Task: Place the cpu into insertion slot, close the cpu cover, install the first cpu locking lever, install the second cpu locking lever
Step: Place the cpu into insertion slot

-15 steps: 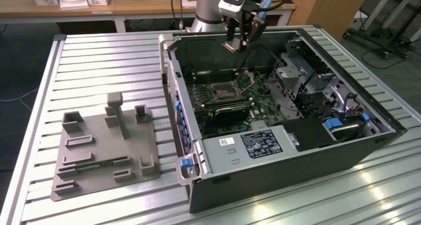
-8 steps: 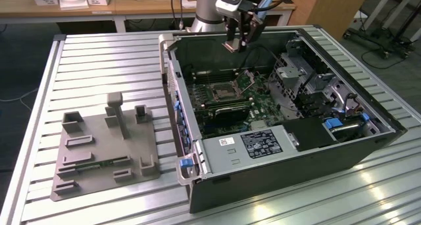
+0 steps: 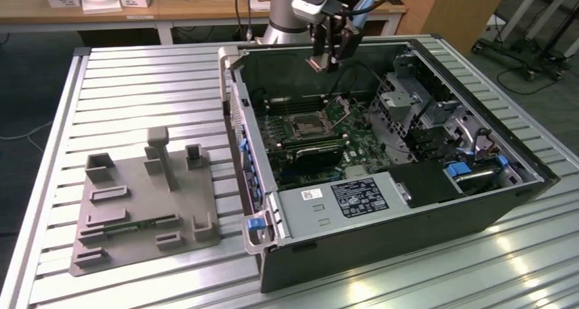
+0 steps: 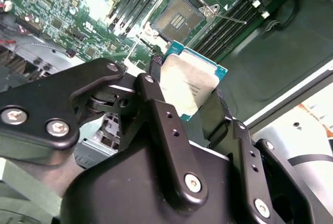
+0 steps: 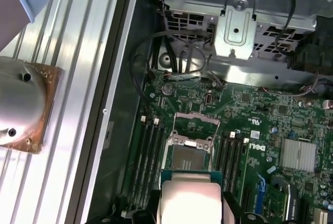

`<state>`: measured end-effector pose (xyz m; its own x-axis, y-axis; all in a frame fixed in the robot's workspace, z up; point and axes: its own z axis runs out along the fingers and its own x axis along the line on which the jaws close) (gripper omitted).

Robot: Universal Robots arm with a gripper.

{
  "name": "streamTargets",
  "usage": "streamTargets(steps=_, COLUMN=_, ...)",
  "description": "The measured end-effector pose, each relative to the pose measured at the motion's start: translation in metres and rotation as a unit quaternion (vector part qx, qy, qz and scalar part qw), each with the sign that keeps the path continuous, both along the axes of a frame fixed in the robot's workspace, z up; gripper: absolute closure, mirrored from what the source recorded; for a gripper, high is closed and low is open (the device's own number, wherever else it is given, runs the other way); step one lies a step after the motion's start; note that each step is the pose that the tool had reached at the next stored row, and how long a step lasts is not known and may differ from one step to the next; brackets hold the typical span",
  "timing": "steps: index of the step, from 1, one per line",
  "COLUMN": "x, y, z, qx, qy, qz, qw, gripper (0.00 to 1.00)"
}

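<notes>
**Carrying cpu over the socket, not seated yet**

Jaws are pinched shut on the cpu (image 4: pixel 193 76) across two opposite edges. The metal lid faces the cameras in both wrist views, and the green rim is free at the outer corners. The chip hangs in the air above the open computer case (image 3: pixel 389 207), clear of the board.

The insertion slot (image 3: pixel 303 126) is at about 6 o'clock from the jaws in the exterior view, well below them. Its pin field is exposed. The cpu cover (image 5: pixel 195 121) looks swung up off it, so the way in seems open. The levers look raised and released.

My read on doing this placement well:
- Square up first. In the first wrist view the chip edges look roughly parallel to the socket rim. Check the corner orientation before any descent.
- Go straight down with no sideways slide over the pins, since they likely bend easily.
- Keep the chip level, because a tilted entry puts one corner on the pins.
- Watch finger room. The memory slots (image 5: pixel 148 156) run just beside the socket, and the raised cover stands on one side.
- The grip is on thin edges only, so a slip is plausible. Move slowly.
- Let the chip drop into the rim under its own weight; don't press it in.
</notes>
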<state>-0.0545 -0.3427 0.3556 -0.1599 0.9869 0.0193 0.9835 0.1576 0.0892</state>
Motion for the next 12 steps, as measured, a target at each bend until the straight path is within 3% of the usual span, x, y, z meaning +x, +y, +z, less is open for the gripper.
streamTargets(steps=12, x=-0.0011, y=0.0, z=-0.0003, qx=0.0, qy=0.0, qz=-0.046, qw=0.999, gripper=0.46)
